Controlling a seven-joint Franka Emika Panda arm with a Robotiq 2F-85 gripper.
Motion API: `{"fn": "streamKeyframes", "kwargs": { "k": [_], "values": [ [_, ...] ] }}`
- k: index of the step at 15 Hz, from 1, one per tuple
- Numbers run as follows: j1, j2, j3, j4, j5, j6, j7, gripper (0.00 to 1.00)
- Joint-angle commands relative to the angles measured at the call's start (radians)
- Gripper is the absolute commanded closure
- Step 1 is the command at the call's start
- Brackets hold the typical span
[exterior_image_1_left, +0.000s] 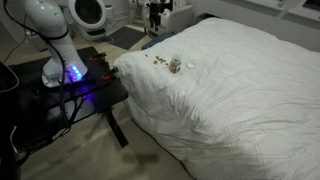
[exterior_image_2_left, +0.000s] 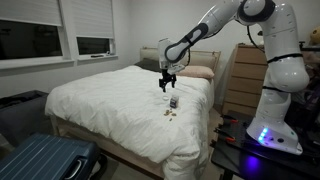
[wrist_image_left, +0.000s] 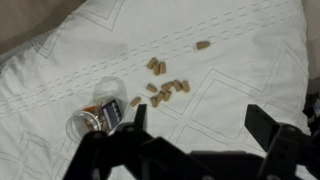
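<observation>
Wrist view looks down on the white bed (wrist_image_left: 240, 60), where the fingers (wrist_image_left: 266, 128) are spread wide and hold nothing, hovering above the quilt. A small jar (wrist_image_left: 95, 118) stands upright on the quilt, with brown pellets (wrist_image_left: 165, 90) scattered just beside it.

My arm (exterior_image_2_left: 270, 55) is glossy white, with rounded links and grey joint seams. Its base (exterior_image_1_left: 70, 72) glows blue, and dark cables (exterior_image_1_left: 66, 100) trail off it. The end effector (exterior_image_2_left: 167, 82) is black, with two blocky fingers (wrist_image_left: 265, 122).
</observation>
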Motion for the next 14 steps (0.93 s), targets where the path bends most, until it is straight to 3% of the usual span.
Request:
{"fn": "streamKeyframes", "kwargs": {
  "k": [1, 14],
  "values": [
    [0.019, -0.014, -0.025, -0.072, 0.0, 0.071, 0.071, 0.0],
    [0.042, 0.019, -0.063, -0.212, 0.036, 0.274, 0.291, 0.0]
  ]
}}
